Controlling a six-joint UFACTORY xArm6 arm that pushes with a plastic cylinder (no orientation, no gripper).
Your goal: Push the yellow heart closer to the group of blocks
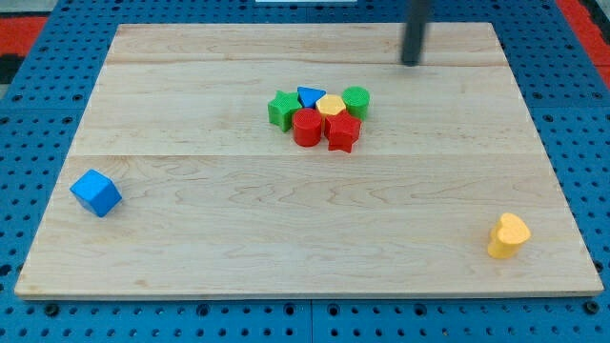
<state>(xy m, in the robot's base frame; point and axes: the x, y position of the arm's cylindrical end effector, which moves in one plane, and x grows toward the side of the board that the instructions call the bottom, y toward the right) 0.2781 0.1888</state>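
The yellow heart [508, 235] lies alone near the board's bottom right corner. A tight group of blocks sits at the board's upper middle: a green star [283, 109], a blue triangle [310, 95], a yellow hexagon [331, 105], a green cylinder [355, 99], a red cylinder [307, 127] and a red star [342, 132]. My tip [411, 63] is at the view's top, right of the group and far above the yellow heart. It touches no block.
A blue cube [95, 192] sits alone near the board's left edge. The wooden board [191, 238] lies on a blue perforated table [29, 143].
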